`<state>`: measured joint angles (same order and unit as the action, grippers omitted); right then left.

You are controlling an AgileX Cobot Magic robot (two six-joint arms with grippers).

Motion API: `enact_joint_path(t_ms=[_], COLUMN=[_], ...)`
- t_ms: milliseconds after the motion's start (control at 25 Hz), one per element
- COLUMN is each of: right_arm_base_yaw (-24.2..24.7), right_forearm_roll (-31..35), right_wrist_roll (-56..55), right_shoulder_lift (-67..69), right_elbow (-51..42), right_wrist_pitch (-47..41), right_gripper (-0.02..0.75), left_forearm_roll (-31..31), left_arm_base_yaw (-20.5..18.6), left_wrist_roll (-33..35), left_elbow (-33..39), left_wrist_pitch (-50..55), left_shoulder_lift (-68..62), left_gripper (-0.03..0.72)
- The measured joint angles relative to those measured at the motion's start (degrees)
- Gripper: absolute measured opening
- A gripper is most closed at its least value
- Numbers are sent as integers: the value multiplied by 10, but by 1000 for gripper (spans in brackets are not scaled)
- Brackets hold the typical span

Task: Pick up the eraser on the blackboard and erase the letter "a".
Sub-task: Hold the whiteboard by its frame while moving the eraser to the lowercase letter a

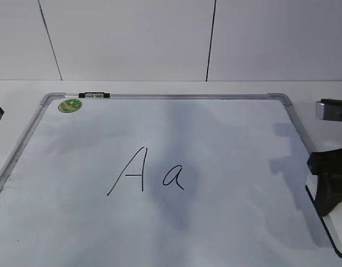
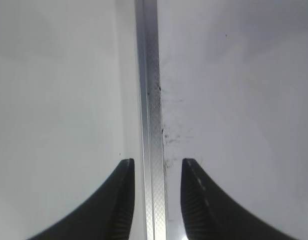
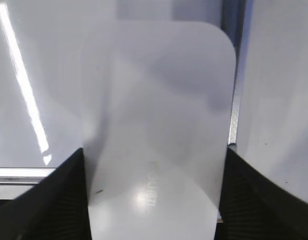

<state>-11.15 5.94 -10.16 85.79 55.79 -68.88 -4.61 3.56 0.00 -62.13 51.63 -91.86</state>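
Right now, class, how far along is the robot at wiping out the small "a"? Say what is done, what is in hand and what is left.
Done: the right gripper has its fingers on either side of the eraser; whether it is lifted is unclear. In hand: that grasp, at the board's right edge. Left: carrying it to the "a", which is unsmudged beside the "A". The left gripper sits open and empty over the frame.

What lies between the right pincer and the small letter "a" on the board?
Only bare blackboard between the right pincer and the letter "a", per the exterior view.
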Motion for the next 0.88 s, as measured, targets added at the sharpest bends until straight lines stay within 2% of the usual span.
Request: enact_joint_path(t_ms=[400, 880], right_arm_base_yaw=[-1, -1], right_forearm_roll=[-18, -23], right_wrist_roll=[1, 4], right_shoulder_lift=[0, 0], right_elbow=[2, 2], right_wrist_pitch=[-1, -3], right_gripper=[567, 567], left_forearm_roll=[6, 22], left_arm_base_yaw=[0, -6], left_wrist_roll=[0, -6], left_elbow=[-33, -46], left_wrist_pitch=[-4, -9], left_shoulder_lift=[-110, -142], left_gripper=[239, 239])
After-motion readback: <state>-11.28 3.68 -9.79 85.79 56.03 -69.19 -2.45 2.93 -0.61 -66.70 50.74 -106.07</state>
